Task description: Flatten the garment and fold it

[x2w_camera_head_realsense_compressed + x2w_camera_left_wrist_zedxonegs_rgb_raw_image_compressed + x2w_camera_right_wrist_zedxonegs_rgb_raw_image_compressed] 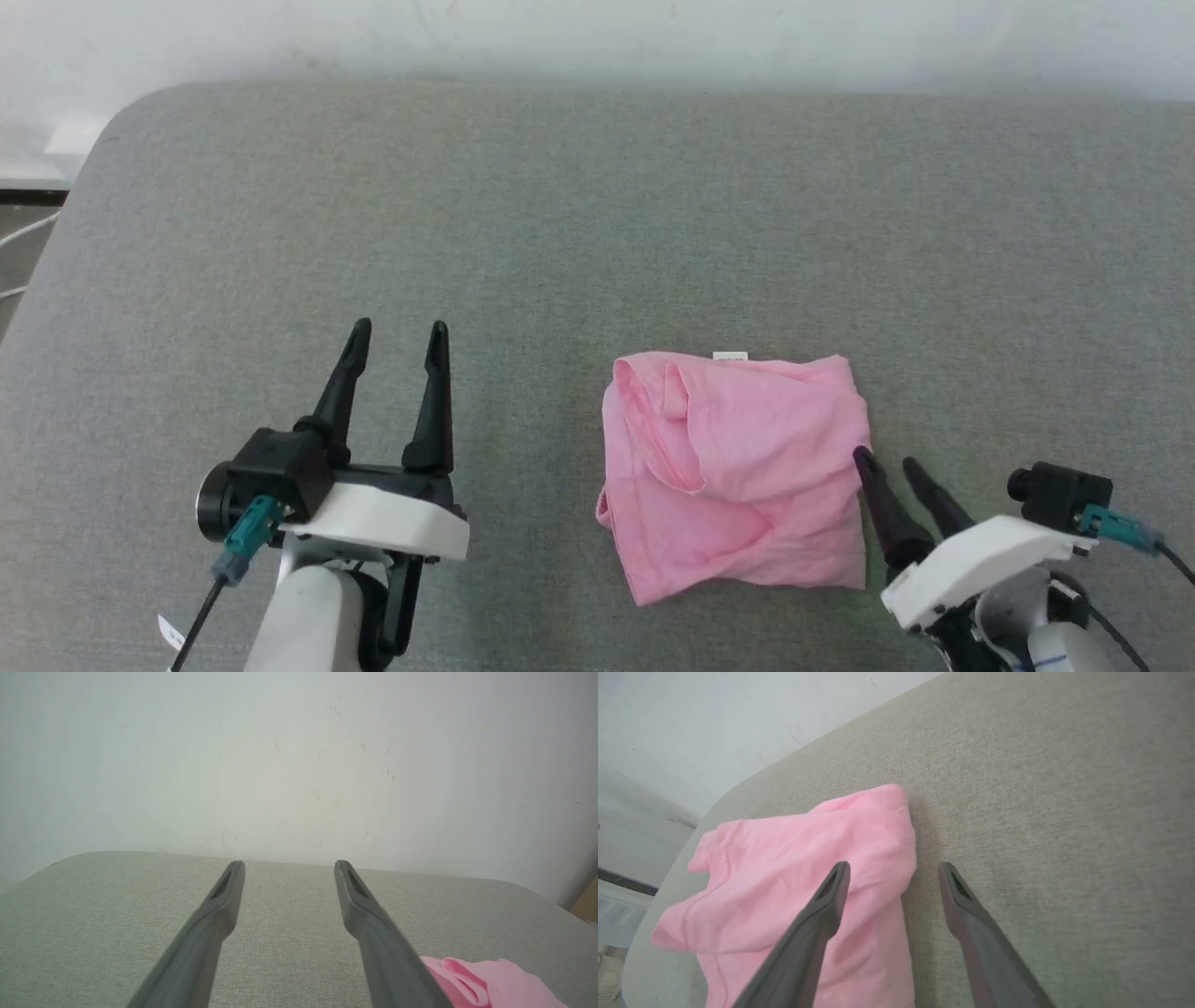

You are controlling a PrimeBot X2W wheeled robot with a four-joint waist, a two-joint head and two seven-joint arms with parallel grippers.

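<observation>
R end effector (883, 457) open, astride garment (733, 471) edge; L end effector (400, 326) open

A grey fabric surface (597, 215) meets a white wall (597, 33).

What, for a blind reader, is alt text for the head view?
A rumpled pink garment lies on a grey table. The right gripper, jaws open, points at its right edge; the left gripper, jaws open, sits apart to the left.

We see a plain light pink garment (738, 476) with a small white label (730, 356) on a mottled grey fabric surface (560, 233); a pale white wall (597, 37) runs along the top.
</observation>
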